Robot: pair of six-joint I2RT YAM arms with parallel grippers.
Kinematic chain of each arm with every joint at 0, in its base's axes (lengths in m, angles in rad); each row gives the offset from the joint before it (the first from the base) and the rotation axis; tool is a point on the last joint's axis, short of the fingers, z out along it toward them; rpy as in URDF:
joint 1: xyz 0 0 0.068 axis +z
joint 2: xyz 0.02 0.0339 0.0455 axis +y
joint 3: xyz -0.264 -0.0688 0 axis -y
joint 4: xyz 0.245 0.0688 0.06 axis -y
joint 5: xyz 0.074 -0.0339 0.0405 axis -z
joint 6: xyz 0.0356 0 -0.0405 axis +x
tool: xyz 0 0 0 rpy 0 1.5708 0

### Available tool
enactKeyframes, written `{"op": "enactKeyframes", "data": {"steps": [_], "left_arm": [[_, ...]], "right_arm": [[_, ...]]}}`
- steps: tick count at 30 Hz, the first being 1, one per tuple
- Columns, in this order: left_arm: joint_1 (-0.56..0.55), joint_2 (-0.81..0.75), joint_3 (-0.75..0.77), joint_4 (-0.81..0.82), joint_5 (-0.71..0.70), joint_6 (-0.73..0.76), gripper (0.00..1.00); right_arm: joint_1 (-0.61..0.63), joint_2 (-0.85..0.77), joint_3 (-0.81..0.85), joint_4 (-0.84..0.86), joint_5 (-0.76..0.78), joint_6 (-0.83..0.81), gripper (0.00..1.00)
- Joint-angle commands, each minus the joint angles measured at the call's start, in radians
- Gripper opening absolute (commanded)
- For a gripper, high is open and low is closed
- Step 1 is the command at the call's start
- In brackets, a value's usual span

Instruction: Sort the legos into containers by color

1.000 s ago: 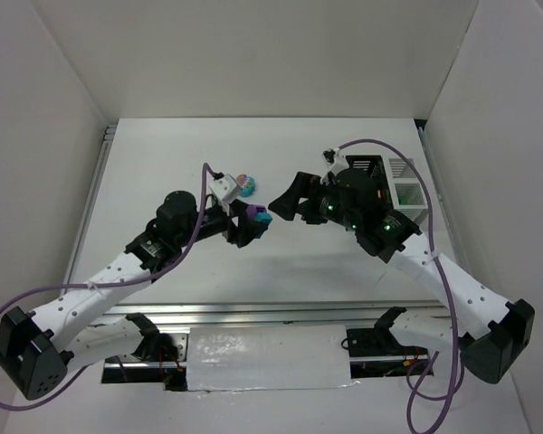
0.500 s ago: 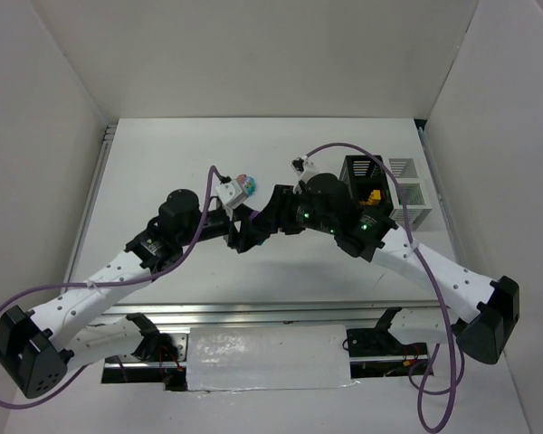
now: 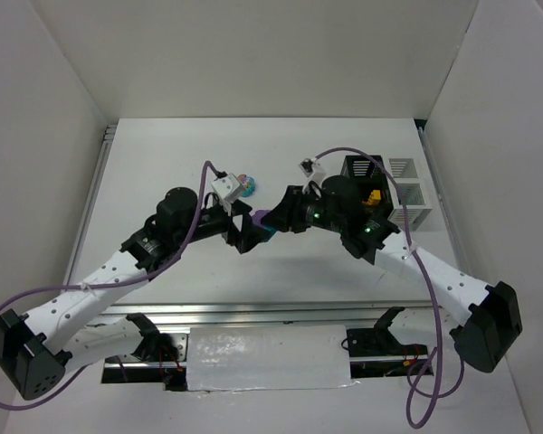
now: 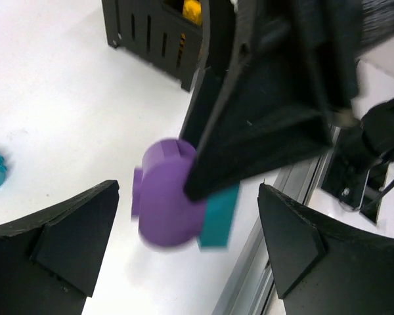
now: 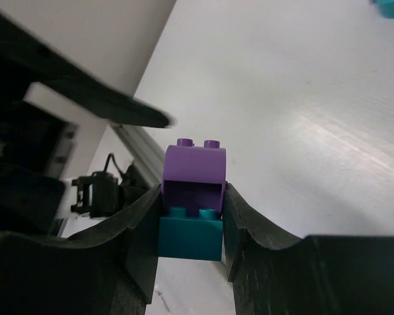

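- Step in hand: separating a two-colour pair so each half can be sorted (my judgement). It hangs above the table [image 3: 163, 154], between the arms, left of the bins.
- Right pincer [image 5: 190, 197]: clamped on the pair, gripping mostly the teal brick [image 5: 190, 233]; the purple brick [image 5: 192, 167] is seated on it.
- Left pincer [image 4: 187, 197]: spread wide, one finger either side of the pair, touching neither brick.
- Item: two small glossy bricks pressed together; the purple one is round-topped with a hollow face.
- Next move, as I read it: the left pincer closes on the purple half alone, then pulls straight off — little purchase.
- Destinations: black bin [image 3: 362, 176] with a yellow brick [image 3: 373, 196] inside; white bins [image 3: 407, 185] beside it.
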State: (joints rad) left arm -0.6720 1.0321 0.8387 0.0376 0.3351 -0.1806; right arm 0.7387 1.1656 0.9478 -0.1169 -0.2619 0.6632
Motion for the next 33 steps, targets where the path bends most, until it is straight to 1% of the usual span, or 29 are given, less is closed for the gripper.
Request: {"op": "enactKeyframes", "data": {"steps": [1, 2, 3, 5, 6, 7, 8, 9, 10, 12, 13, 14, 15, 17, 19, 20, 21, 24, 27, 28, 29, 30, 31, 33], "left_arm": [[-0.001, -0.055, 0.105, -0.017, -0.05, -0.098, 1.0], [-0.001, -0.059, 0.141, -0.043, -0.091, -0.138, 1.0], [-0.001, -0.069, 0.164, -0.091, -0.116, -0.154, 0.99], [-0.001, -0.078, 0.197, -0.166, -0.146, -0.192, 1.0], [-0.001, -0.076, 0.221, -0.182, -0.13, -0.198, 0.99], [-0.001, -0.072, 0.23, -0.191, -0.095, -0.201, 1.0], [-0.001, -0.066, 0.247, -0.205, -0.024, -0.213, 0.99], [0.0, -0.05, 0.253, -0.209, 0.007, -0.218, 0.99], [-0.001, -0.041, 0.258, -0.214, 0.028, -0.223, 1.0], [-0.001, -0.026, 0.266, -0.223, 0.103, -0.224, 0.99], [0.0, -0.026, 0.261, -0.213, 0.132, -0.226, 0.99], [-0.001, -0.029, 0.241, -0.17, 0.198, -0.237, 0.99], [-0.001, -0.03, 0.232, -0.151, 0.221, -0.243, 0.99], [-0.001, -0.027, 0.217, -0.11, 0.248, -0.267, 0.97], [-0.001, -0.012, 0.217, -0.09, 0.306, -0.279, 0.93], [-0.003, -0.007, 0.209, -0.055, 0.333, -0.287, 0.91], [-0.001, -0.006, 0.204, -0.047, 0.364, -0.298, 0.9], [-0.001, 0.003, 0.198, 0.008, 0.39, -0.326, 0.88], [-0.001, 0.019, 0.197, 0.044, 0.43, -0.352, 0.88], [-0.001, 0.022, 0.192, 0.079, 0.458, -0.371, 0.87], [-0.001, 0.031, 0.192, 0.084, 0.462, -0.375, 0.84], [-0.001, 0.034, 0.195, 0.081, 0.464, -0.37, 0.77], [-0.001, 0.04, 0.198, 0.079, 0.469, -0.37, 0.73], [-0.001, 0.051, 0.192, 0.091, 0.484, -0.381, 0.72]], "right_arm": [[-0.142, -0.073, -0.078, 0.221, -0.204, -0.05, 0.0], [-0.175, -0.104, -0.108, 0.236, -0.27, -0.078, 0.0], [-0.236, -0.116, -0.119, 0.249, -0.304, -0.095, 0.0], [-0.28, -0.138, -0.13, 0.27, -0.39, -0.135, 0.0], [-0.301, -0.147, -0.133, 0.278, -0.493, -0.148, 0.0], [-0.3, -0.153, -0.138, 0.304, -0.541, -0.157, 0.0], [-0.298, -0.17, -0.144, 0.322, -0.595, -0.175, 0.0], [-0.3, -0.181, -0.153, 0.348, -0.711, -0.178, 0.0], [-0.3, -0.193, -0.164, 0.423, -0.759, -0.172, 0.0], [-0.298, -0.244, -0.198, 0.496, -0.815, -0.14, 0.0], [-0.3, -0.268, -0.198, 0.491, -0.82, -0.151, 0.0], [-0.3, -0.274, -0.195, 0.496, -0.836, -0.151, 0.0], [-0.302, -0.276, -0.193, 0.505, -0.853, -0.151, 0.0], [-0.3, -0.273, -0.193, 0.549, -0.878, -0.111, 0.0], [-0.297, -0.262, -0.19, 0.595, -0.881, -0.071, 0.0], [-0.297, -0.259, -0.187, 0.606, -0.879, -0.067, 0.0], [-0.298, -0.256, -0.182, 0.603, -0.879, -0.065, 0.0], [-0.292, -0.238, -0.164, 0.59, -0.876, -0.071, 0.0], [-0.283, -0.231, -0.15, 0.554, -0.858, -0.094, 0.0], [-0.283, -0.23, -0.147, 0.556, -0.856, -0.097, 0.0], [-0.285, -0.227, -0.149, 0.566, -0.862, -0.091, 0.0], [-0.282, -0.225, -0.15, 0.595, -0.867, -0.073, 0.0], [-0.282, -0.224, -0.149, 0.603, -0.867, -0.068, 0.0], [-0.28, -0.218, -0.135, 0.611, -0.866, -0.063, 0.0]]}}
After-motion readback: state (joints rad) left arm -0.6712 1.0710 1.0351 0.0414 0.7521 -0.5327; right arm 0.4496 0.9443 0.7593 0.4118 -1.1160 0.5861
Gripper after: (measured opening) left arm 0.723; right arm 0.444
